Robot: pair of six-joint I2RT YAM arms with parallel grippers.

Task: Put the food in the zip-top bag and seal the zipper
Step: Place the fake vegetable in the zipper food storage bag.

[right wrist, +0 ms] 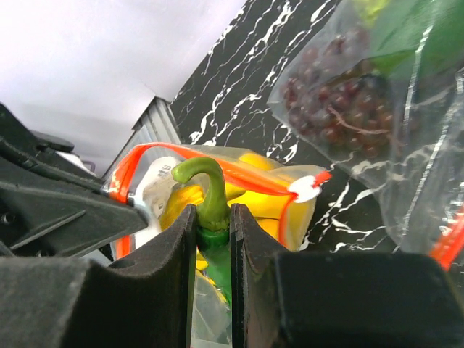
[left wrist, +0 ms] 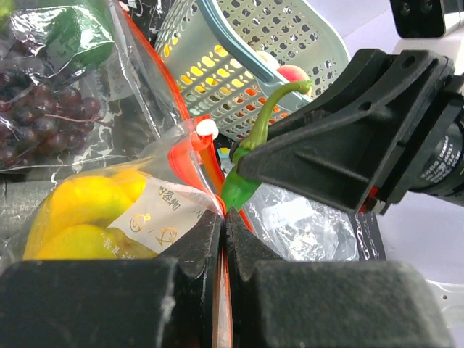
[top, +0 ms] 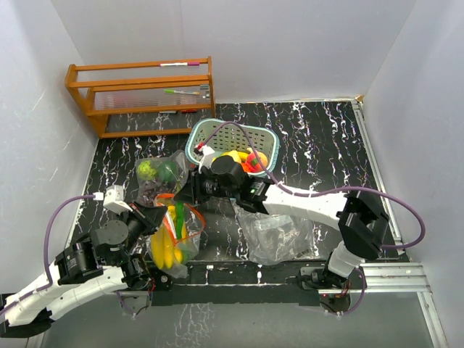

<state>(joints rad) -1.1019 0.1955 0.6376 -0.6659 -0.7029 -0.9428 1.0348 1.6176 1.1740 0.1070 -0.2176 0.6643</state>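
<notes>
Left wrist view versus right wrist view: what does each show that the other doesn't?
Only left wrist: the basket. Both: the left gripper pinching the banana bag's orange zipper edge, the right gripper shut on the pepper's stem, the pepper, the banana bag, its white slider and the grape bag.
</notes>
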